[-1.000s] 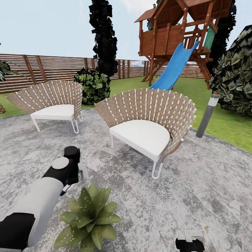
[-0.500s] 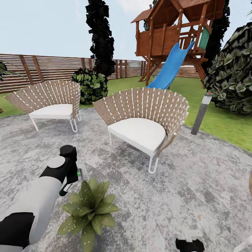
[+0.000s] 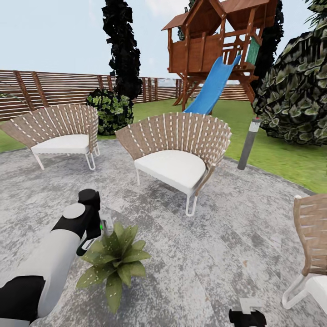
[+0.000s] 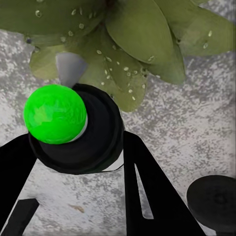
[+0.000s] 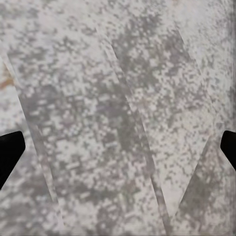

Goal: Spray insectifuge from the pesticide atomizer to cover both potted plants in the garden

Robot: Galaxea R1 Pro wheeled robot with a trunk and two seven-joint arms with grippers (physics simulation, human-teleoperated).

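Note:
My left gripper point(image 3: 101, 230) hangs just over the near potted plant point(image 3: 113, 260), shut on the pesticide atomizer point(image 3: 106, 225). In the left wrist view the atomizer point(image 4: 54, 113) shows end-on as a dark round body with a bright green knob and a whitish tip, pinched between the black fingers point(image 4: 147, 182) of the left gripper point(image 4: 78, 142). Right past it spread the plant's broad leaves point(image 4: 128, 44), dotted with white specks. The other potted plant is out of view. My right gripper point(image 3: 246, 314) is low at the front, and in the right wrist view the right gripper point(image 5: 118, 147) is open over bare stone.
Two wicker chairs point(image 3: 175, 156) point(image 3: 61, 131) stand ahead on the stone patio, and a third chair point(image 3: 313, 227) is at the right edge. A grey bollard lamp point(image 3: 249, 143) marks the lawn border. Beyond are the fence, bushes and a playhouse with a blue slide point(image 3: 211, 88).
The head view has turned to the right, so everything slid left and a third chair came in at the right. My left gripper stays over the plant with the atomizer.

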